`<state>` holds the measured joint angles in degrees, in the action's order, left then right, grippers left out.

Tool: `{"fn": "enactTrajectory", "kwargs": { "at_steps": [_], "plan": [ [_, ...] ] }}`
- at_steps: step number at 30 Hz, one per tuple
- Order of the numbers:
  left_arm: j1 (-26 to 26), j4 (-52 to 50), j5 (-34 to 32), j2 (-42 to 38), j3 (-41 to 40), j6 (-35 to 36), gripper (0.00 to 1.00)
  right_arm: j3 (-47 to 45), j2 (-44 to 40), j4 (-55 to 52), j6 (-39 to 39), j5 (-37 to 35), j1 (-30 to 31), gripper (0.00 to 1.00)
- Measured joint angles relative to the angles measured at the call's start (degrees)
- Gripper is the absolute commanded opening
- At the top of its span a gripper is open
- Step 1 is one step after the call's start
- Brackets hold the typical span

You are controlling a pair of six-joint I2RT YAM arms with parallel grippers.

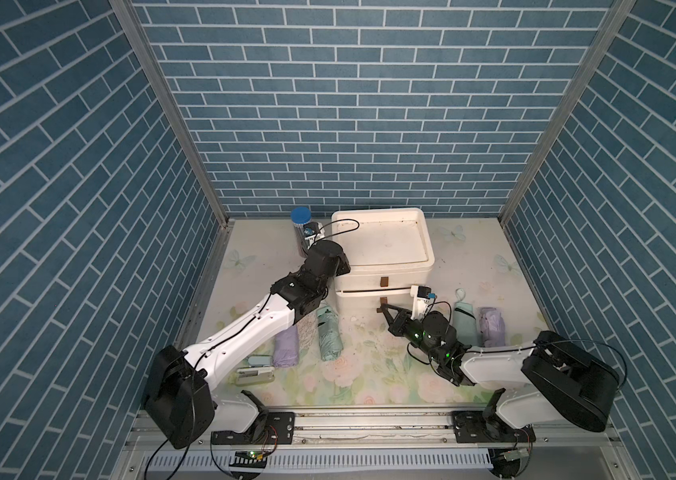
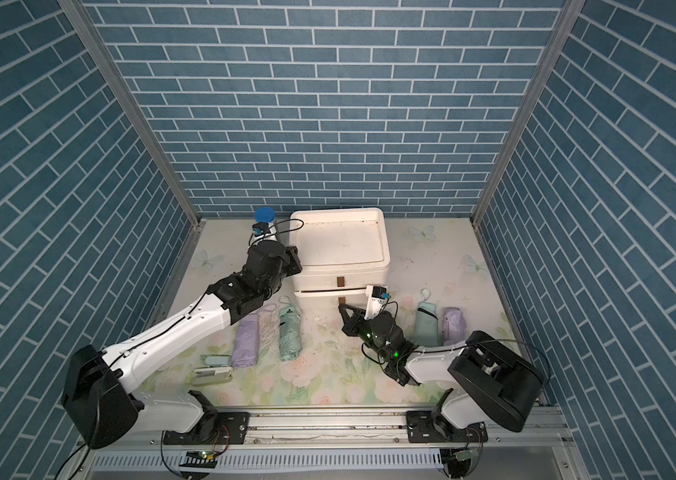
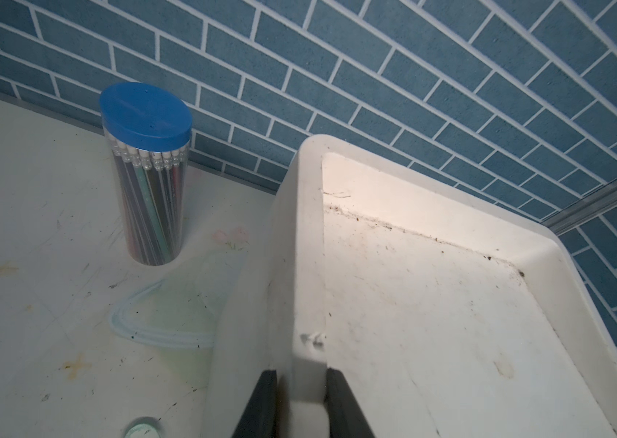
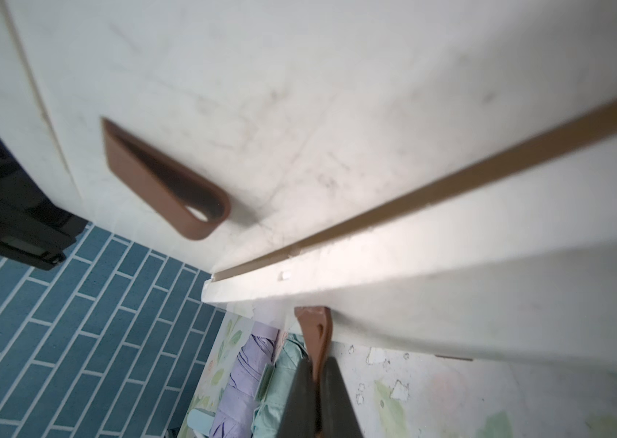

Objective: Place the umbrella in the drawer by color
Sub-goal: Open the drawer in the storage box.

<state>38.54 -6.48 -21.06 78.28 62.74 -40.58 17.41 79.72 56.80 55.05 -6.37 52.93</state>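
Four folded umbrellas lay on the floral mat in front of the white cabinet, none yet in a drawer; a purple umbrella and a green umbrella sat side by side on the left arm's side; a mint umbrella and a lilac umbrella lay together on the right. Beyond them the lower drawer showed only a thin gap above it; the right gripper was pinched tight on its brown handle; the left gripper was clamped narrowly on the cabinet's top rim, seemingly to brace it.

The thin strap handle could slip out of the grip on a skewed pull; the light cabinet might slide or tip if the brace gave way; the drawer could bind. The umbrellas looked soft and creased, rolled up tight, some with wrist loops; the near-matching greens and purples invited a mis-sort.
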Motion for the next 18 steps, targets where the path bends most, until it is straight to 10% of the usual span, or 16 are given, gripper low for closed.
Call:
{"fn": "enactTrajectory", "kwargs": {
  "at_steps": [18],
  "plan": [
    [0.28, 0.59, -1.07, 0.70, 0.04, -1.05, 0.00, 0.90, -21.90, -34.53, -5.40, -16.35, 16.79, 0.00]
  ]
}}
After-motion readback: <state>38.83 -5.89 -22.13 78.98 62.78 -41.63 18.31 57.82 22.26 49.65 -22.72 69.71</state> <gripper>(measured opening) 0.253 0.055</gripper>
